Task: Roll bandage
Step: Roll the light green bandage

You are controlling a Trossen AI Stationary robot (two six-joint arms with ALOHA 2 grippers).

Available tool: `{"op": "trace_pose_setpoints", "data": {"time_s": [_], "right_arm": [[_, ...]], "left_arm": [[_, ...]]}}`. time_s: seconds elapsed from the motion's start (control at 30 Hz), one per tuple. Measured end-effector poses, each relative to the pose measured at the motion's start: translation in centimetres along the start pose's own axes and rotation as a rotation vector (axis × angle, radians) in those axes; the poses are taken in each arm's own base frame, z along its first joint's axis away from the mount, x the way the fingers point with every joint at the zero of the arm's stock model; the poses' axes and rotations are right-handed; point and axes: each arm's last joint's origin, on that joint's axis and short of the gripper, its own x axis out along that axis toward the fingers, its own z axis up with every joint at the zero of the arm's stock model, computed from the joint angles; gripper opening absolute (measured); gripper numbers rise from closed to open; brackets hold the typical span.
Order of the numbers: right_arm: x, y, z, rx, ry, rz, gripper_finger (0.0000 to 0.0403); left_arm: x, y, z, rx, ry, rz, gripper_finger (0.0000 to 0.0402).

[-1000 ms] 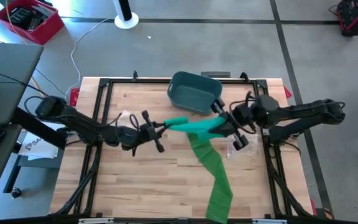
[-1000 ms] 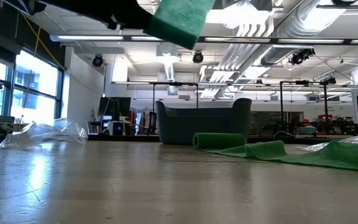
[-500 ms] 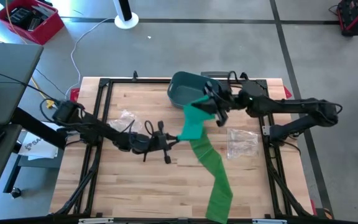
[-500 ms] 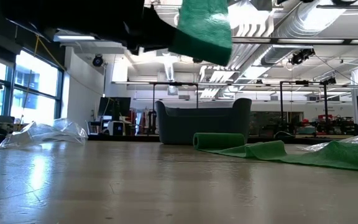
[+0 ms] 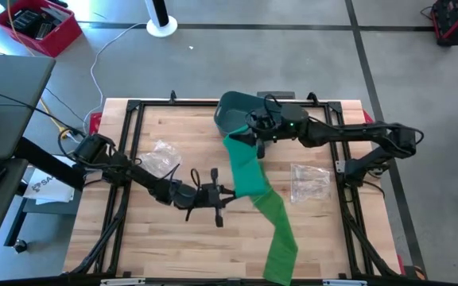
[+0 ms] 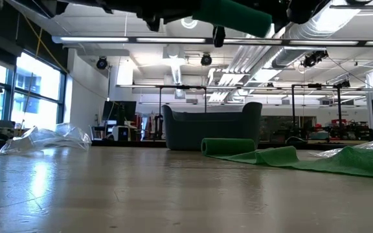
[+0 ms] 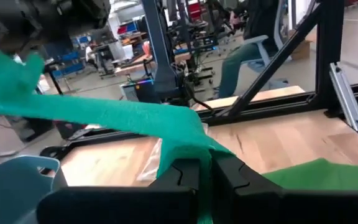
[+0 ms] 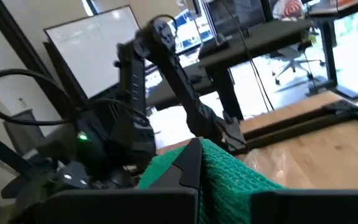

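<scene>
Right gripper [image 5: 254,137] carried bandage [image 5: 249,171] leftward.

Left gripper [image 7: 205,180] closed on a green bandage [image 7: 104,115], which stretches taut away from it above the wooden tabletop [image 7: 278,140], beside a blue-grey bin [image 7: 11,180] and black frame [image 7: 328,56].

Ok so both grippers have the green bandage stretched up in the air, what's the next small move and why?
Probably bring the right gripper down and toward the left gripper, folding its end over. Both are shut on the green bandage, which hangs flat and taut between them above the table, near the teal bin, while its tail trails off the front edge. No roll has begun at the held end yet.
</scene>
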Motion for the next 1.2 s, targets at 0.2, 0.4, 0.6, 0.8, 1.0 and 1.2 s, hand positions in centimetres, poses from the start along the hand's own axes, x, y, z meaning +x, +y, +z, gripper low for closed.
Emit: {"op": "trace_pose_setpoints", "data": {"time_s": [0.2, 0.4, 0.6, 0.8, 1.0, 1.2], "right_arm": [[-0.1, 1.3, 0.1, -0.011, -0.006, 0.035, 0.0], [-1.2, 5.5, 0.9, -0.08, -0.017, 0.152, 0.0], [-2.5, 9.5, 1.3, -0.105, -0.029, 0.269, 0.0], [-2.5, 11.8, 0.0, -0.166, 0.037, 0.341, 0.0], [-2.6, 12.9, -1.0, -0.176, 0.097, 0.372, 0.0], [-2.7, 13.9, -1.5, -0.184, 0.111, 0.415, 0.0]], "left_arm": [[-0.1, 0.1, -0.4, -0.005, 0.049, 0.068, 0.0003], [-1.2, 1.1, -0.5, 0.018, 0.081, 0.246, 0.0003], [-4.5, 4.1, -0.7, -0.029, 0.067, 0.338, 0.0003], [-6.1, 7.1, -0.4, -0.025, -0.026, 0.428, 0.0003], [-6.4, 9.1, -0.1, -0.015, -0.103, 0.513, 0.0003], [-6.1, 10.9, -0.8, -0.051, -0.113, 0.585, 0.0003]]}}
